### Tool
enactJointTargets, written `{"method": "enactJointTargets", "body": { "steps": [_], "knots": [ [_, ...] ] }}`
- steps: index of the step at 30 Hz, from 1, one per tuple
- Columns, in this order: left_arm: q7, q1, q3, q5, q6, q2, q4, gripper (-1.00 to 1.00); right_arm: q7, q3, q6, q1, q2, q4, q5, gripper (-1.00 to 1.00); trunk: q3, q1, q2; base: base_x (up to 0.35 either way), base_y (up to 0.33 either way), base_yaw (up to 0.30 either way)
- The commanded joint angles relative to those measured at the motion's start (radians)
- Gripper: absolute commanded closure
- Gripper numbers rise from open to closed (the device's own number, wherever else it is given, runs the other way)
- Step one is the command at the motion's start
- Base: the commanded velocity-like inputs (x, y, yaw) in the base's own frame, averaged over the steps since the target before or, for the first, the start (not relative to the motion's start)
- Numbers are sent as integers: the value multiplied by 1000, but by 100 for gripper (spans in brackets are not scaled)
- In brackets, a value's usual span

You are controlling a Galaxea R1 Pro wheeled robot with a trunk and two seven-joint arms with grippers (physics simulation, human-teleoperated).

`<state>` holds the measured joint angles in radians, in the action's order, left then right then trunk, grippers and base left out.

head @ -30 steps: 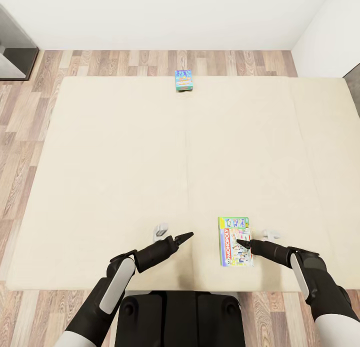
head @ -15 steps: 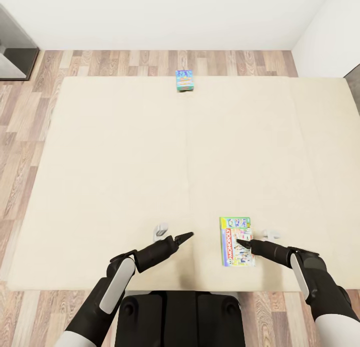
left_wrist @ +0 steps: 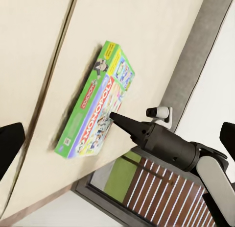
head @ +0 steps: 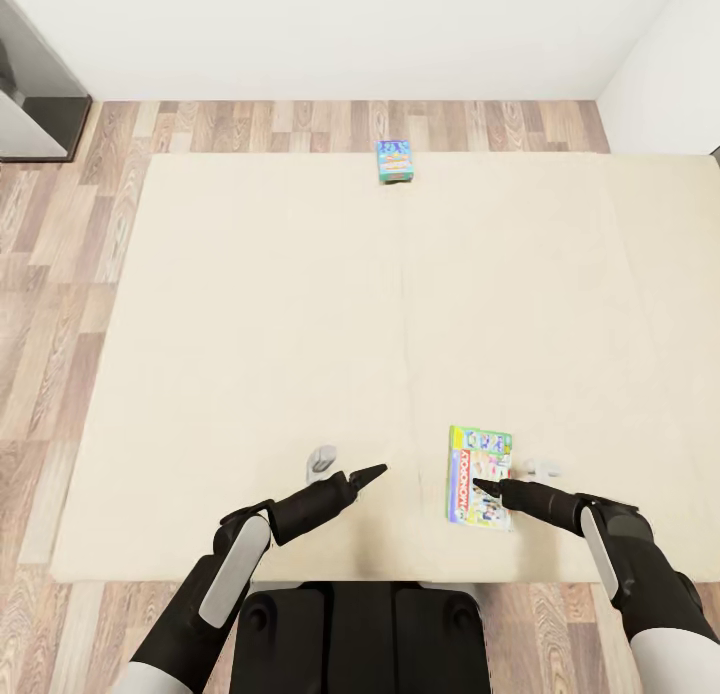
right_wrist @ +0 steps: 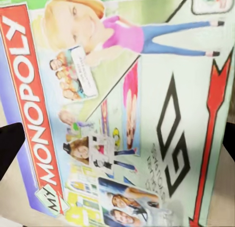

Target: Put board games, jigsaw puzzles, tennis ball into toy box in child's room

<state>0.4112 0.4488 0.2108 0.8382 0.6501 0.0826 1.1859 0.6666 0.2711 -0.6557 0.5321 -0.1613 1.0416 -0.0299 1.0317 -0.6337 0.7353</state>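
Green-white-red Monopoly box (head: 479, 475); small blue box (head: 395, 160); cream bed (head: 250, 324).

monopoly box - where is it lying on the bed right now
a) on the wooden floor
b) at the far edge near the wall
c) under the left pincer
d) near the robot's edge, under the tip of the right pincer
d: in the head view the Monopoly box lies flat on the bed near the robot's edge, with the right pincer tip over it; the left pincer is over bare mattress beside it, and the smaller blue box sits at the far edge.
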Motion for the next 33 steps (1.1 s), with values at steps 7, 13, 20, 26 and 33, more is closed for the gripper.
{"method": "enactJointTargets", "body": {
  "steps": [7,13,20,26,33],
  "knots": [
    [0,0,-1,5,6,0,0,-100,3,2,-9,0,0,1,-4,-100,1,0,1,0,279,0],
    [0,0,-1,5,6,0,0,-100,4,2,-9,0,0,1,-5,-100,1,0,1,0,193,0],
    [0,0,-1,5,6,0,0,-100,4,2,-9,0,0,1,-5,-100,1,0,1,0,70,0],
    [0,0,-1,5,6,0,0,-100,4,2,-9,0,0,1,-5,-100,1,0,1,0,25,0],
    [0,0,-1,5,6,0,-3,-100,3,2,-9,0,0,1,-4,-100,1,0,1,0,10,0]
  ]
}}
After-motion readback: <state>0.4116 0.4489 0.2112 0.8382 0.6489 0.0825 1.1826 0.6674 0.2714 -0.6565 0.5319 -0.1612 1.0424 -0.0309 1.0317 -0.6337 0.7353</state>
